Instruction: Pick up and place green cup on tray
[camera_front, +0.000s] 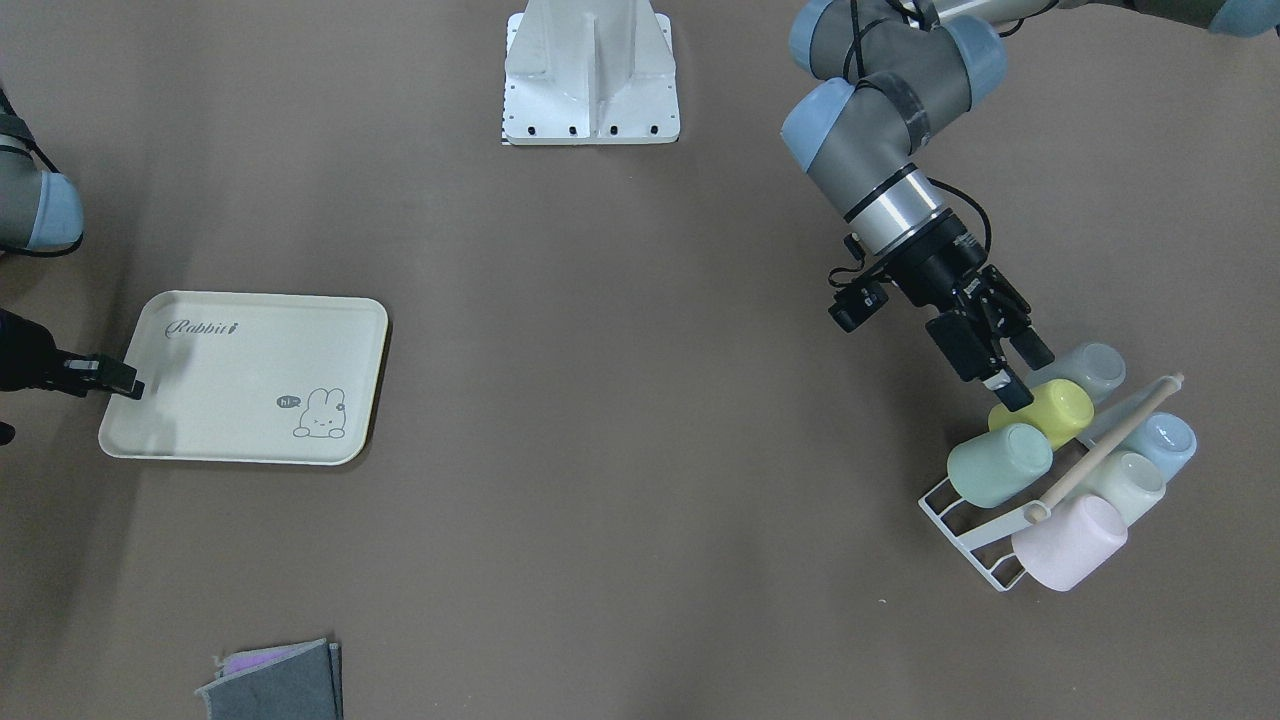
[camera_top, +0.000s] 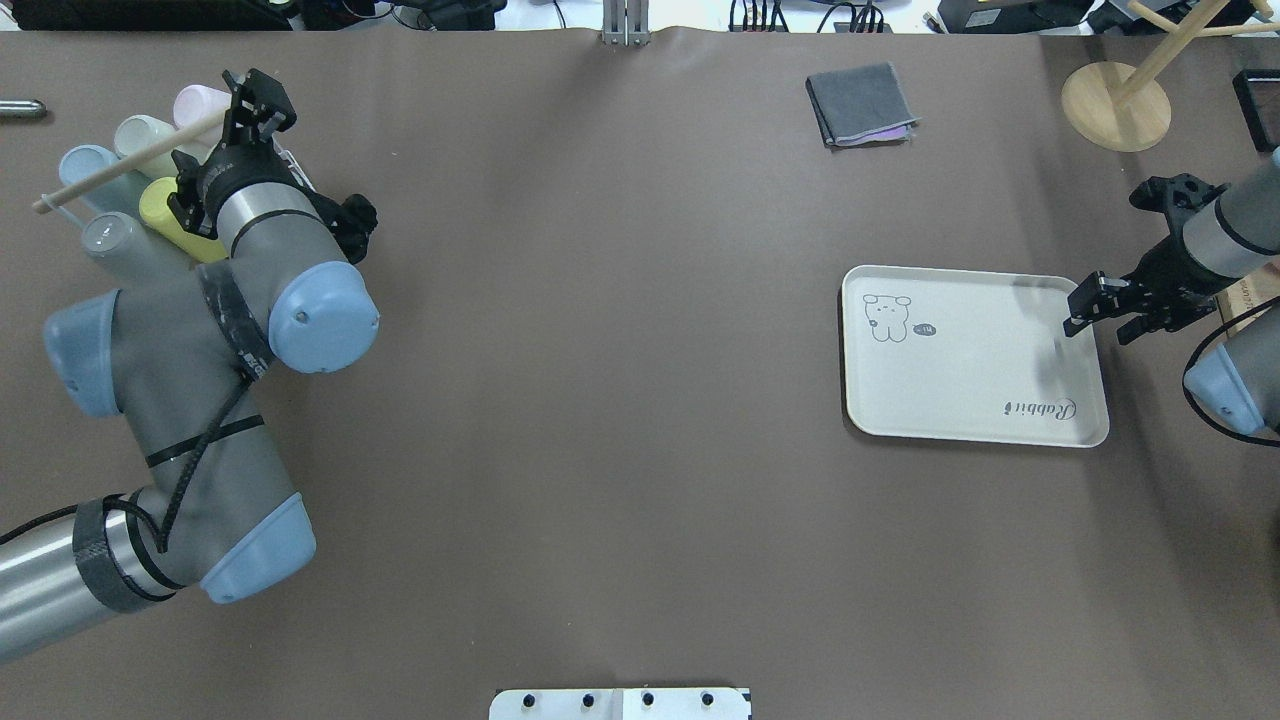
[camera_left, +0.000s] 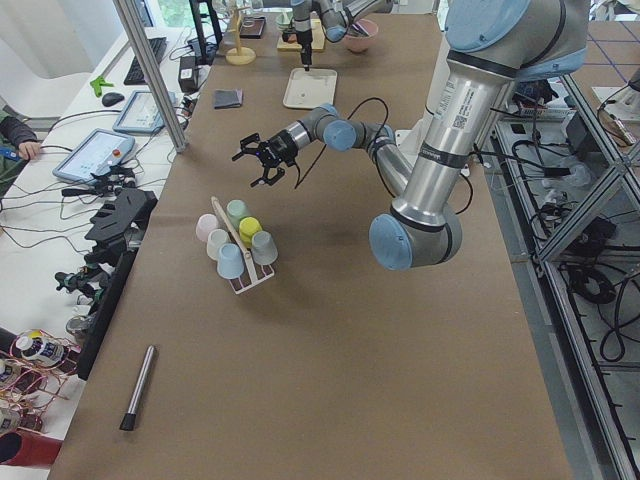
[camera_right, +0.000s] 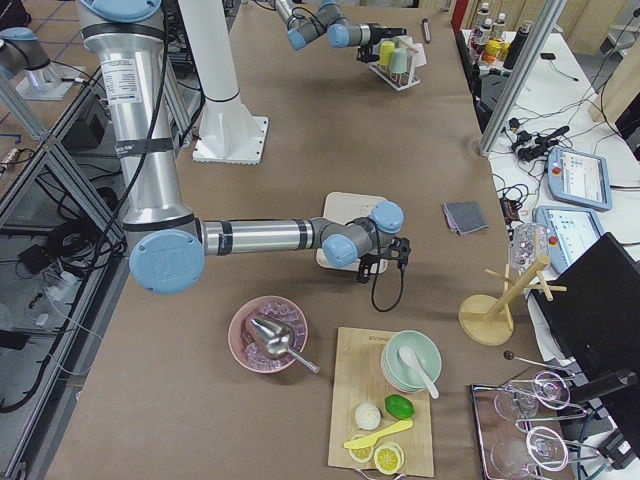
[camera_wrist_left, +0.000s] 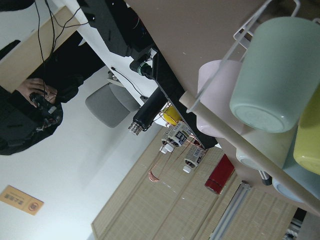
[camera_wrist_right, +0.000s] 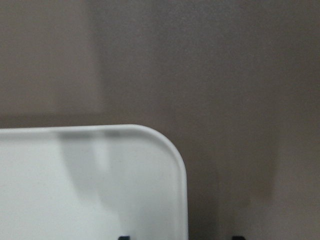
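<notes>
At left, cream rectangular rabbit-print tray (camera_front: 250, 375) on brown surface (camera_front: 640, 400) — right claw (camera_front: 128, 383) open over its rim. Left claw (camera_front: 1030, 372) open above yellow plastic cup (camera_front: 1055, 412). Mint-green plastic tumbler (camera_front: 1000, 465) lies on white wire rack (camera_front: 965, 530) — beside the yellow cup.

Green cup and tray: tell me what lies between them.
Nothing. The front-facing view shows only bare brown table from the green cup to the tray.
</notes>
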